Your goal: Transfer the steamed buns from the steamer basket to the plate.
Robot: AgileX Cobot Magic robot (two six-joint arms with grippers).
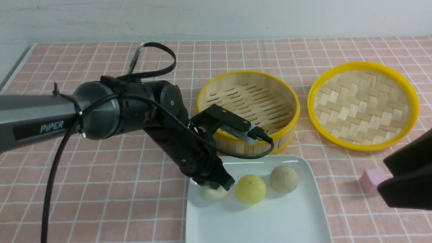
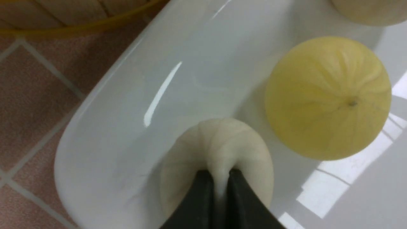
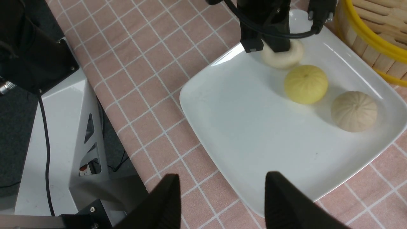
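Pink checked cloth (image 1: pixel 101 202) bears glossy plate (image 1: pixel 287 219), three pleated buns (image 1: pixel 250 189).

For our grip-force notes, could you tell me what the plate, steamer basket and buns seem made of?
Plate: glossy white, likely glazed ceramic or melamine; sharp reflections.
Steamer basket: matte pale slats, bamboo-like, with shiny yellow rims, perhaps plastic.
Steamed buns: matte and soft, perhaps foam or rubber; the pale bun creases where the left gripper pinches it.

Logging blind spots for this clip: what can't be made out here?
- Front view: left gripper covers the top of the pale bun.
- Front view: right gripper, itself cut by the edge, hides part of the pink cube.
- Front view: plate's near side runs off the bottom edge.
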